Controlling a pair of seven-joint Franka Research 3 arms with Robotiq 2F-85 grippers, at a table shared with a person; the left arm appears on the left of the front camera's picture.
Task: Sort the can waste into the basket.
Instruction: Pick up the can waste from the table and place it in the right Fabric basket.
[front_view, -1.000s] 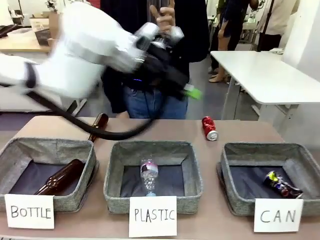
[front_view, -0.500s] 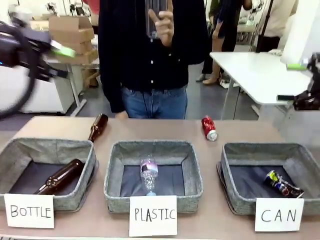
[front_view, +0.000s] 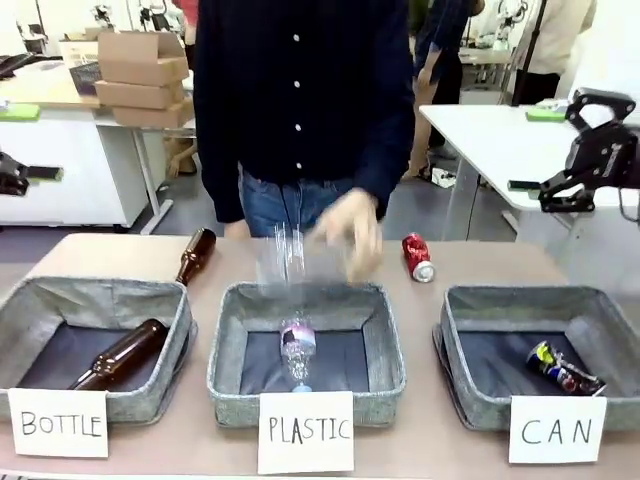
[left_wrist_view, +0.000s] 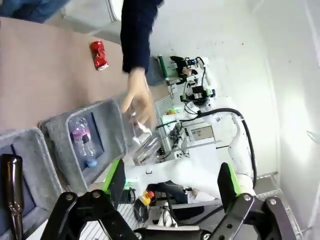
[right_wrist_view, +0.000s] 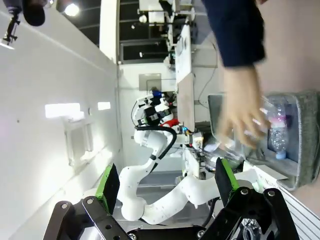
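**Front view across the brown table (front_view: 130, 250).** Three grey woven-fabric rectangular baskets stand in a near row, each with a white handwritten card: the BOTTLE basket (front_view: 150, 300) at left, the PLASTIC basket (front_view: 385, 350) in the middle, and the CAN basket (front_view: 457, 340) at right.

The red dented metal can (front_view: 419, 257) lies on its side on the bare table at the far side, beyond the gap between the PLASTIC basket and the CAN basket. Its long axis runs near-far, slightly slanted, with the silver end toward the near side. The dark dented metal can (front_view: 565, 368) lies on the lining of the CAN basket, right of centre, its long axis running from far left to near right. Its print is too small to read.

Left of the red can, the person's hand (front_view: 352, 232), blurred, holds a clear plastic bottle (front_view: 282, 258) over the far rim of the PLASTIC basket. A second clear bottle (front_view: 297, 350) lies in that basket. One brown glass bottle (front_view: 120, 355) lies in the BOTTLE basket, and another brown bottle (front_view: 196, 255) lies on the table behind it.

The left gripper (left_wrist_view: 171, 172) and the right gripper (right_wrist_view: 166, 172) are raised at the sides, each with jaws apart and nothing between them. The front view cuts off the left one at its edge.
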